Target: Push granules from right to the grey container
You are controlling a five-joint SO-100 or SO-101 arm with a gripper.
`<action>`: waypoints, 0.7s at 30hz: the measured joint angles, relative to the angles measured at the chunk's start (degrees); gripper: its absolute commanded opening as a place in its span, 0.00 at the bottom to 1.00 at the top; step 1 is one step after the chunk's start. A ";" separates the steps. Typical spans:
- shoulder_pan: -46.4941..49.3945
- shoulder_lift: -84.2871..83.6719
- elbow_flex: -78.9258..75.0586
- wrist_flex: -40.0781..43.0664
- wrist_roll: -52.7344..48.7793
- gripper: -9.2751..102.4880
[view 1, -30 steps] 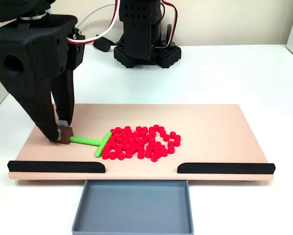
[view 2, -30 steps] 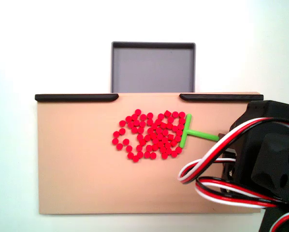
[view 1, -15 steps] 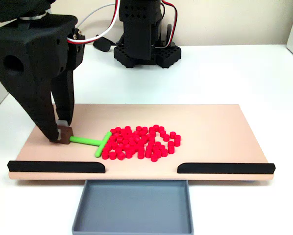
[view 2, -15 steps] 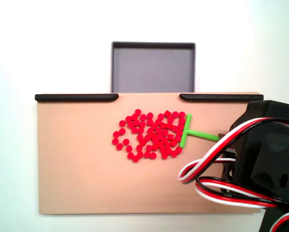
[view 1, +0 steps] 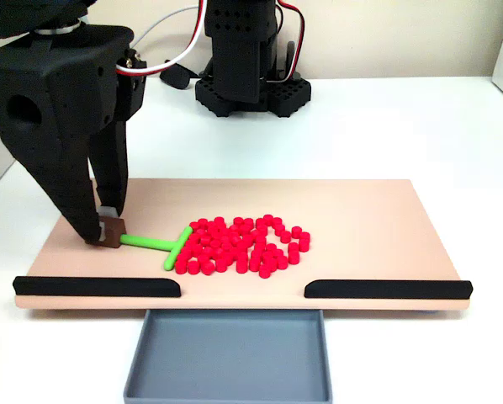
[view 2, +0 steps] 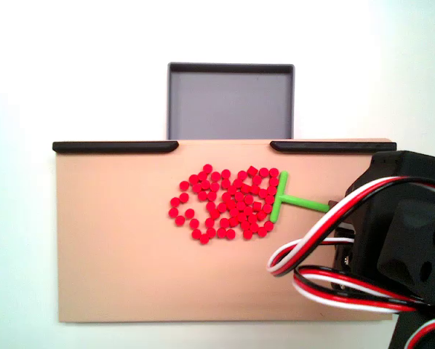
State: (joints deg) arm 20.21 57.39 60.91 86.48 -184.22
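My pincer is clenched on the small brown block at the handle end of the green T-shaped pusher, down at the 9 o'clock side of the tan board in the front fixed view. The pusher's crossbar touches the near edge of the granules, a loose red cluster lying a little toward 9 o'clock of the board's middle.

In the fixed view from above, the same cluster sits with the pusher at its 3 o'clock side, and my black arm body with its red, white and black wires covers the board's 4 o'clock corner.

The grey container lies on the white worktop just beyond the board's front edge, at 6 o'clock in the front view and at 12 o'clock in the view from above. Two black strips run along that edge, one toward 9 o'clock and one toward 3 o'clock in the front view, with an open gap between them that lines up with the container. The granules lie just behind this gap, with bare board between them and the edge.

The 3 o'clock end of the board is bare in the front view. My base stands on the worktop at 12 o'clock, well apart from the board.
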 measured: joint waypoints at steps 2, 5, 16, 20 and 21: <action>0.00 0.00 0.00 0.00 0.00 0.08; -0.35 0.00 0.00 0.00 0.00 0.08; -0.53 0.00 0.00 0.00 0.00 0.08; -0.53 0.00 0.00 0.00 0.00 0.08; -0.53 0.00 0.00 0.00 0.00 0.08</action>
State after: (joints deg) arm 19.69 57.39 60.91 86.48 -184.22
